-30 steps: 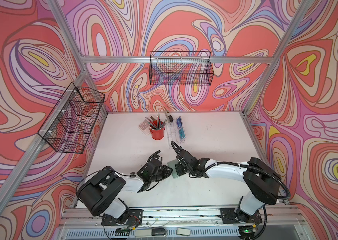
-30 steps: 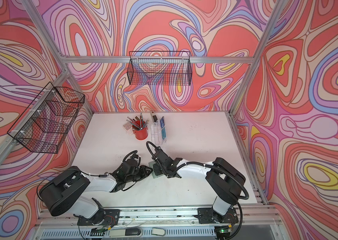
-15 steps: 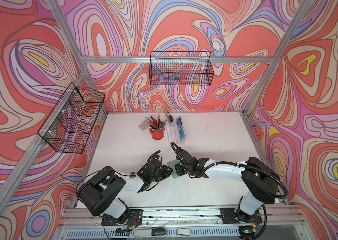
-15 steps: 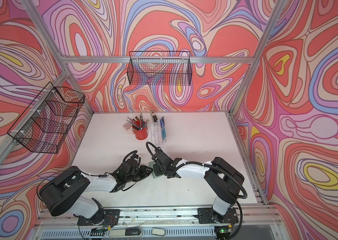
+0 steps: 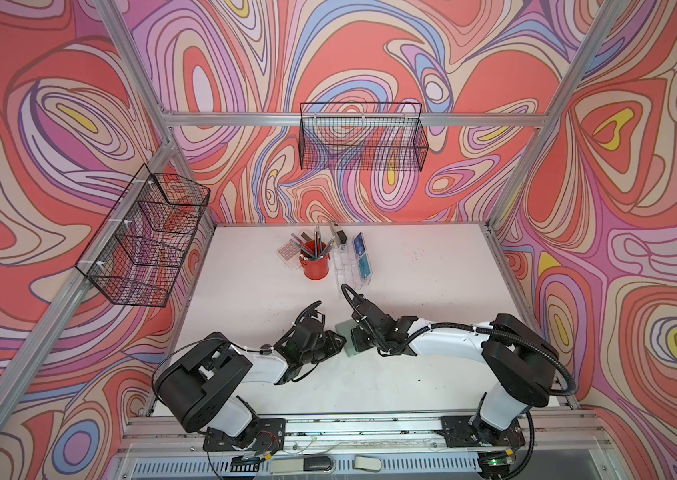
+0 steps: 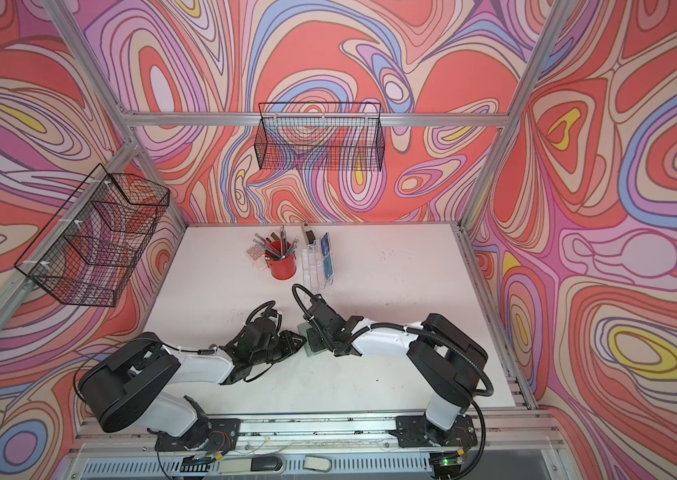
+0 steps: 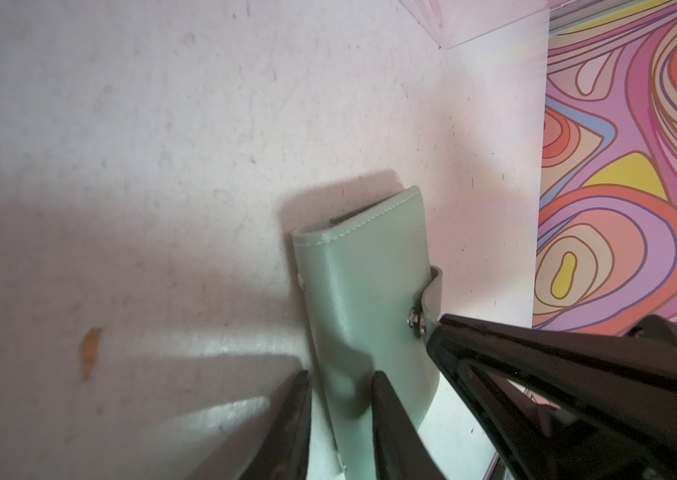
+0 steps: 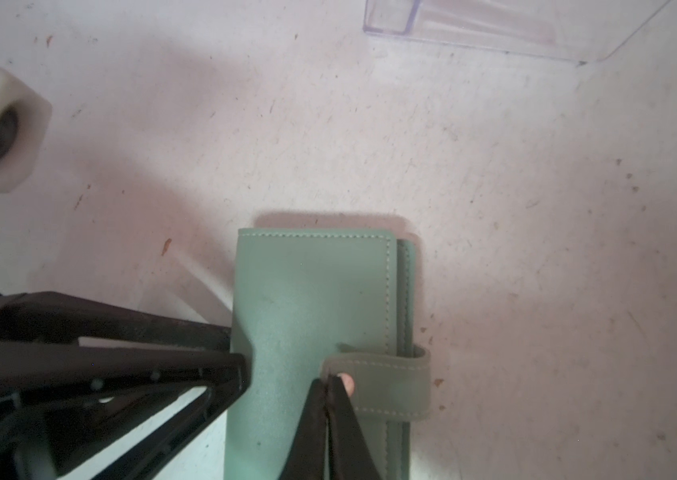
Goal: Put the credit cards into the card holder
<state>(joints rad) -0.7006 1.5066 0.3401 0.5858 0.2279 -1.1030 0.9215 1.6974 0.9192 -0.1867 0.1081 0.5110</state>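
Observation:
The sage-green card holder (image 8: 312, 299) lies closed on the white table between my two grippers, also seen in a top view (image 5: 348, 352). My left gripper (image 7: 339, 378) is shut on its spine edge, one finger under and one on top. My right gripper (image 8: 330, 380) is shut on the tip of the snap strap (image 8: 386, 382), which curls up from the cover in the left wrist view (image 7: 432, 291). The credit cards, one blue (image 5: 358, 245) and one teal (image 5: 365, 266), stand in a clear acrylic stand (image 5: 347, 272) at the back.
A red cup of pens (image 5: 315, 265) and a pinkish keypad (image 5: 288, 250) sit left of the stand. Wire baskets hang on the back wall (image 5: 361, 141) and the left wall (image 5: 145, 241). The stand's clear corner (image 8: 386, 16) lies just beyond the card holder.

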